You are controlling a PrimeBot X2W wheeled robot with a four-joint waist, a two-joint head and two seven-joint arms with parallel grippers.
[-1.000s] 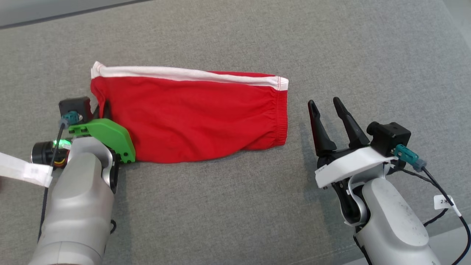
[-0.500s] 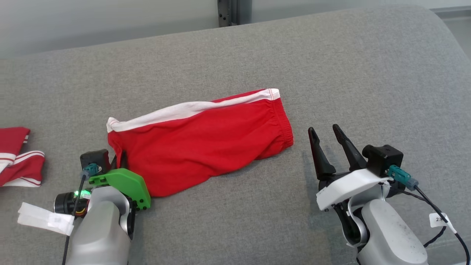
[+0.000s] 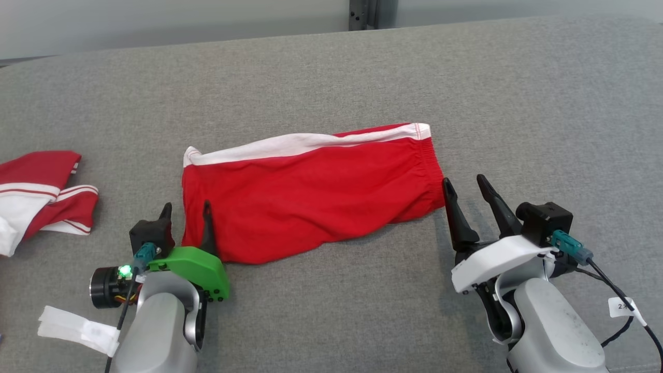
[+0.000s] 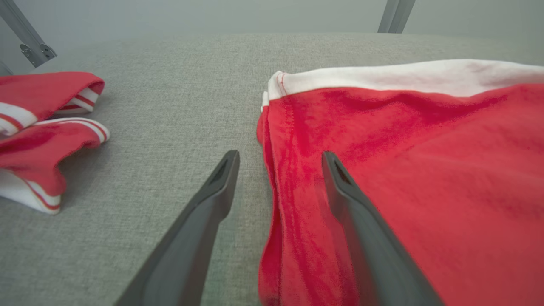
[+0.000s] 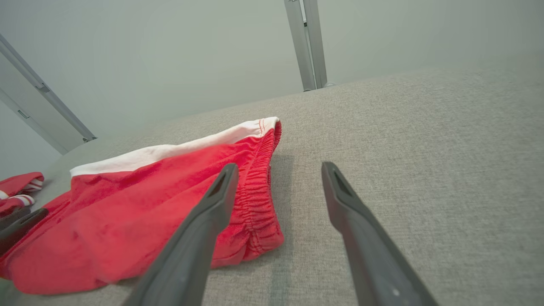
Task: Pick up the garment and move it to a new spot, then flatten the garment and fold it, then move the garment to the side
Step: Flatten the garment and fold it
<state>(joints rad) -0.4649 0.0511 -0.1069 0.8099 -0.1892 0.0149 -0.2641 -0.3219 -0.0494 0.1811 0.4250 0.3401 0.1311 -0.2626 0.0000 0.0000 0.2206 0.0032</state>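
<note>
A red garment point(image 3: 311, 197) with a white band along its far edge is lying flat on the grey cloth-covered counter point(image 3: 518, 93), stretching from left to right across the middle of the head view, its gathered elastic end pointing toward the robot's right and its stitched hem end toward the left. The left gripper point(image 3: 186, 204) is sitting at the hem end with its fingers point(image 4: 212, 204) spread apart and holding nothing. In the left wrist view one finger is reaching over the bare counter and the other over the red cloth, so the garment's edge is running up between them; whether either tip is touching the cloth cannot be told. The right gripper point(image 3: 464, 180) is sitting at the elastic end, its fingers point(image 5: 361, 238) likewise released and empty — the inner one is showing just beside the gathered corner in the head view and is overlapping the elastic edge in the right wrist view, while the outer one is pointing over bare counter. A second piece of clothing point(image 3: 41, 191), red with white stripes, is lying crumpled near the counter's left side, well apart from the garment. Behind the counter a metal post point(image 3: 362, 13) is rising against a pale wall point(image 3: 155, 20).
</note>
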